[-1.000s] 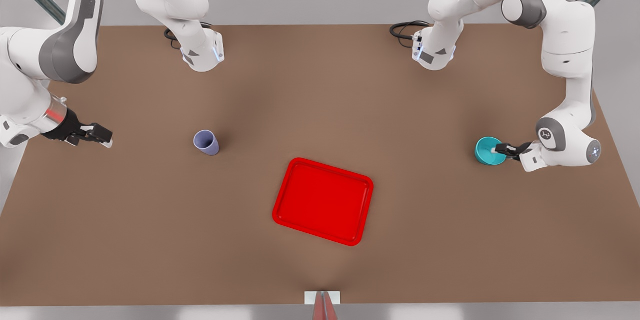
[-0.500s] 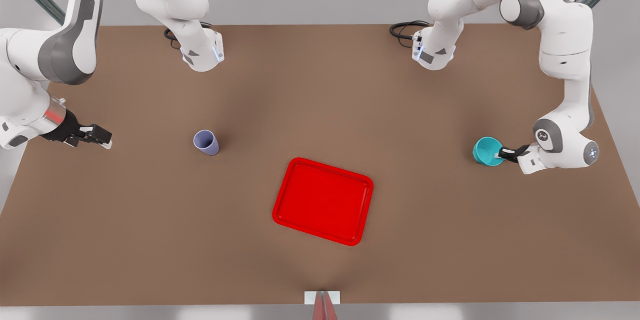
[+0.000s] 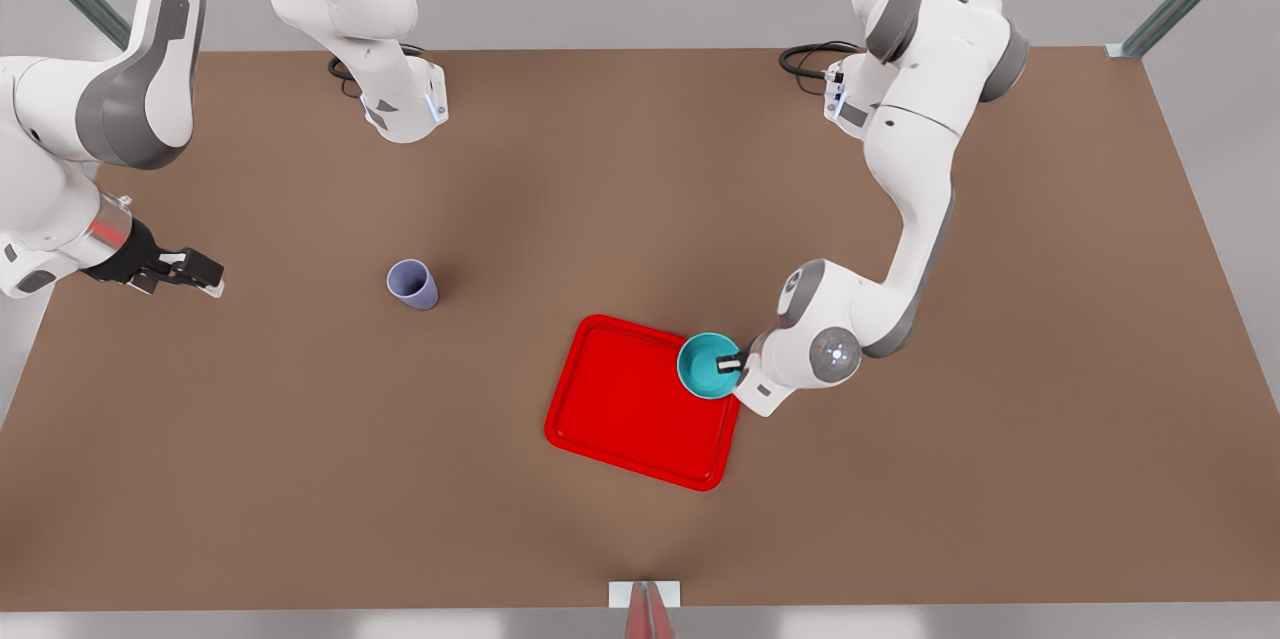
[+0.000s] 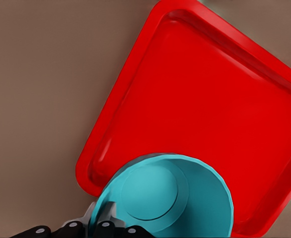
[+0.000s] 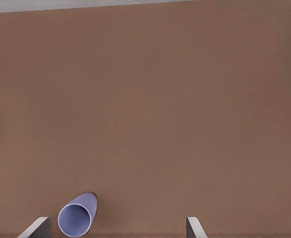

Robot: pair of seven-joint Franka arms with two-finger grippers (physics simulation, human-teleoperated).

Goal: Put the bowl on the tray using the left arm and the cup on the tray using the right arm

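Swung in from the front view's right, the left gripper (image 3: 737,363) now holds the bowl (image 3: 708,366) by its rim, one finger inside, over the tray's (image 3: 630,409) right far corner. Lowering and release look next; the tray's middle lies leftward and nearer. The right gripper (image 3: 196,269) waits at the front view's left, fingers spread, the upright cup (image 3: 412,284) well apart to its right on the table (image 3: 300,469).

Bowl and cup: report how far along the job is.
Done: nothing is set down yet. In hand: the left gripper grips the bowl by its rim over a corner of the tray. Left: release the bowl; the cup stands on the table, the open right gripper waiting apart from it.
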